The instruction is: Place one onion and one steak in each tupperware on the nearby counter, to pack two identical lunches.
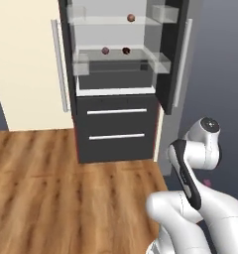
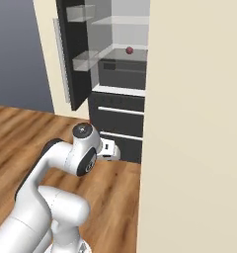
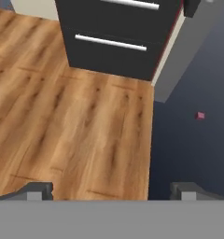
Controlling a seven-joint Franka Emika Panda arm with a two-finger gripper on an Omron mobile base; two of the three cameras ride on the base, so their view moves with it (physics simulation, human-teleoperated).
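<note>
The pincer (image 3: 111,191) is hanging spread wide and gripping nothing, its two dark tips standing far apart over the wooden floor (image 3: 62,126). Just beyond it, the white arm (image 1: 200,149) is folding low in front of an open fridge (image 1: 116,69), whose two dark drawers (image 1: 116,124) with silver handles are sitting shut beneath the lit shelves. On the lower glass shelf a purplish-pink onion (image 1: 105,50) is lying beside a darker round thing (image 1: 126,50) I cannot make out. Higher and further back, a brownish onion (image 1: 131,18) is resting on the upper shelf.
</note>
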